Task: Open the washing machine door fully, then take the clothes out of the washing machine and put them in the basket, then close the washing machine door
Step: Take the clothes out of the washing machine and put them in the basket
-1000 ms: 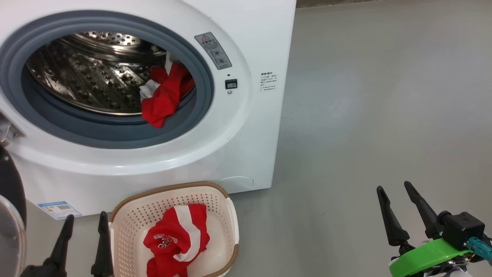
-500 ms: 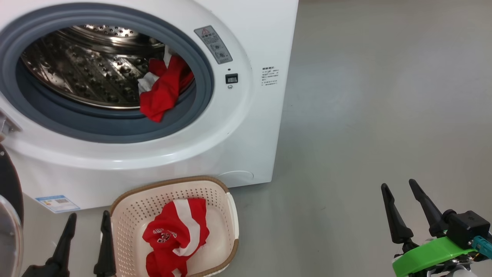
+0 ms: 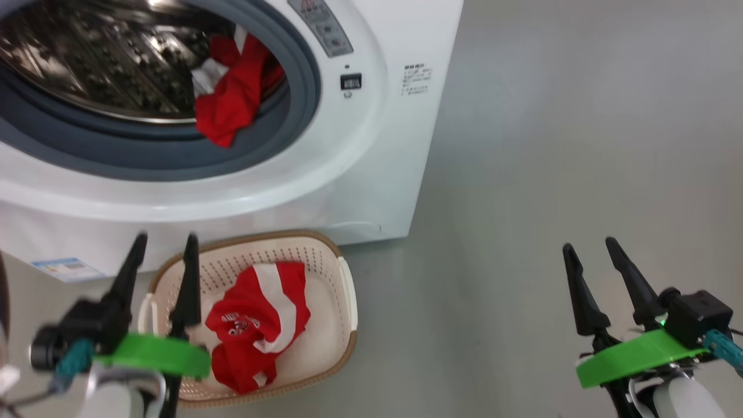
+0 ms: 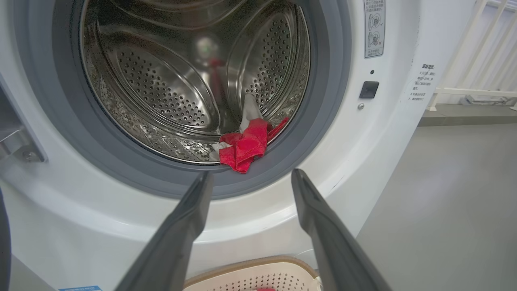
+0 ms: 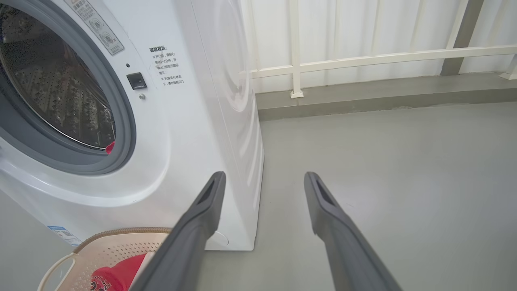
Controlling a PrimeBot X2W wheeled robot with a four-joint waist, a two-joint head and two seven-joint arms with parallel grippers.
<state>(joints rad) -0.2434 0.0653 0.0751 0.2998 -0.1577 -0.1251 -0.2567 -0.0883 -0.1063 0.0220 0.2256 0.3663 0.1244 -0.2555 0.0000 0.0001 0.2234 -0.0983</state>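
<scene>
Though crumpled — red, white-striped clothes (image 3: 255, 325) in the cream basket (image 3: 347, 290)

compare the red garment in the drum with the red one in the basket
Place: the drum garment hangs over the grey gasket; the basket garment lies in the basket.
Pose: the drum garment droops in a fold; the basket garment is crumpled in a heap.
Markings: the basket garment shows white lettering and a broad stripe; the drum garment only a white patch.
Both are bright red with white.
</scene>
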